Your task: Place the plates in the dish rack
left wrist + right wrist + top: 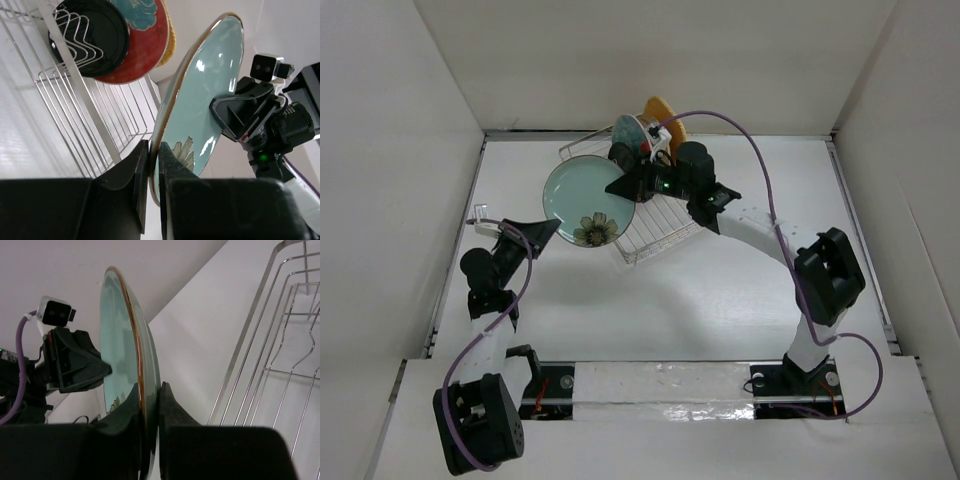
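A pale teal plate (578, 192) with a flower motif hangs on edge just left of the dish rack (660, 228), and both grippers hold it. My left gripper (550, 232) is shut on its lower left rim, fingertips pinching the edge (154, 149). My right gripper (624, 187) is shut on the opposite rim (150, 390), beside the rack. In the left wrist view the teal plate (205, 90) rises between the two grippers. A small black plate (92, 32) and a red plate with teal flowers (147, 47) stand upright in the rack, and a yellowish plate (171, 42) shows behind them.
The rack's silver wires (280, 340) lie close to the right of the held plate. White walls enclose the table on three sides. A purple cable (740, 135) loops over the right arm near the rack's back.
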